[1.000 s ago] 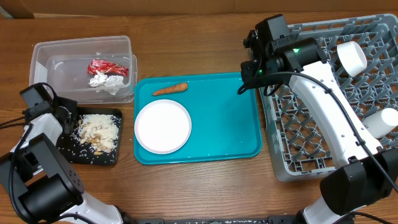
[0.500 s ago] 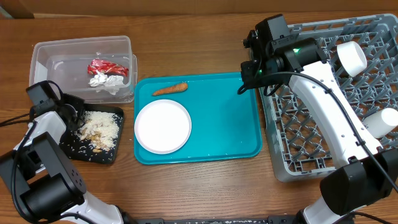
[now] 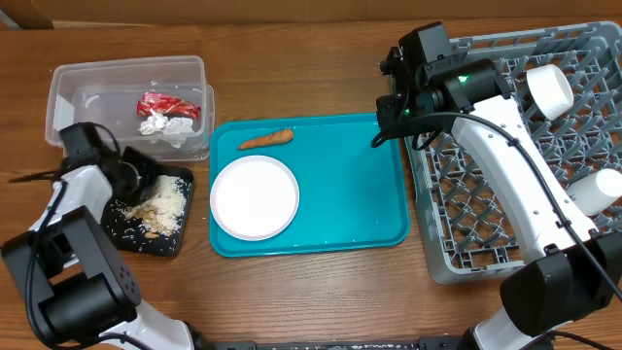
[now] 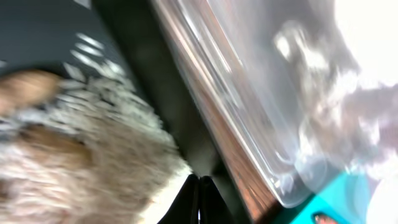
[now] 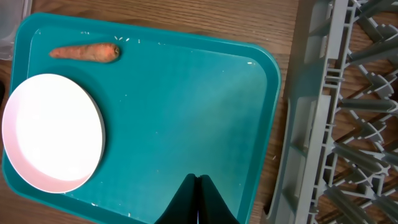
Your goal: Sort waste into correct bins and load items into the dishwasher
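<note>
The small orange carrot stick (image 3: pixel 266 140) is the one piece of waste not yet binned. It lies on the teal tray (image 3: pixel 369 194) in the middle of the tabletop, close to the tray's far rim. Just beside it on the near side is a white round dish (image 3: pixel 255 197), apart from it; the right wrist view shows a pinkish rim on the dish.

At the tabletop's far left corner the clear tub (image 3: pixel 68 87) holds the red wrapper (image 3: pixel 167 105) and the crumpled white tissue (image 3: pixel 167 128). This looks like dry rubbish kept apart from food. The black tray (image 3: pixel 165 248), against the tub's near side by the left edge, carries the pale rice scraps (image 3: pixel 165 204), so the carrot likely belongs there.

The left gripper (image 4: pixel 199 190) hangs low over that heap, near the tray's far rim. Its jaws are pressed together and grip nothing. The right gripper (image 5: pixel 198 186) hovers over the teal tray's right part with its jaws closed and empty.

The grey dish rack (image 3: pixel 466 214) fills the right edge. It holds a white cup (image 3: pixel 547 87) and another white piece (image 3: pixel 598 190), so the loading is part done.

The tabletop (image 3: pixel 321 292) is brown wood grain, and little of the room shows beyond it.
</note>
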{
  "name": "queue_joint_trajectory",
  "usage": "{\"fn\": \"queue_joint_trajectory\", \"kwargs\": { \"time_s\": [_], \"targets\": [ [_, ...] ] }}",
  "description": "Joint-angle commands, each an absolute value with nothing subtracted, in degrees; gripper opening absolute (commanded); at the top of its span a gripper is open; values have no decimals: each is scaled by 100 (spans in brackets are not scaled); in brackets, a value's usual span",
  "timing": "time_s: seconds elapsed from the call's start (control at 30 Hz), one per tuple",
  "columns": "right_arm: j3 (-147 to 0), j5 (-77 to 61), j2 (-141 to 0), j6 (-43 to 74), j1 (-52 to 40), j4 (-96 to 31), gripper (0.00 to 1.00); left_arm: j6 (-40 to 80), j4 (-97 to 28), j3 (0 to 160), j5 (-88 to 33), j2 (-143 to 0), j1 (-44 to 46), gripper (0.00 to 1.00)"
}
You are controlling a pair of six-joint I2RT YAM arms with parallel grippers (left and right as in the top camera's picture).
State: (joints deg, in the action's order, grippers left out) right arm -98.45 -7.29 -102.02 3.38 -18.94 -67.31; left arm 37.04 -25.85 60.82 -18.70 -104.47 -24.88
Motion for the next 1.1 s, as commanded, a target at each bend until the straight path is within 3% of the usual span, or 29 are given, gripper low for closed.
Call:
{"fn": "queue_joint_trajectory", "kwargs": {
  "time_s": [0.0,0.5,0.8,1.0,1.07],
  "targets": [
    [-9863,-781,-10202,316,-1911,-6724,4,3555,-2639,6176,-1750,-10398,-2171,4],
    [-9863,-779,-10202,316,-1911,-6748,4,3798,-1603,6189,-1529,-10634,-1702,4],
    [-9863,-779,-10202,316,-1911,-6746,4,3765,-2648,6254,-1660,-10390,-1702,4],
    [-9863,-779,-10202,316,-1911,-6740,13,3551,-3039,6254,-1656,-9623,-1702,4],
    [-9863,-779,-10202,316,-1911,-6742,24,3406,-3151,6254,-1656,-9229,-1699,4]
  ]
}}
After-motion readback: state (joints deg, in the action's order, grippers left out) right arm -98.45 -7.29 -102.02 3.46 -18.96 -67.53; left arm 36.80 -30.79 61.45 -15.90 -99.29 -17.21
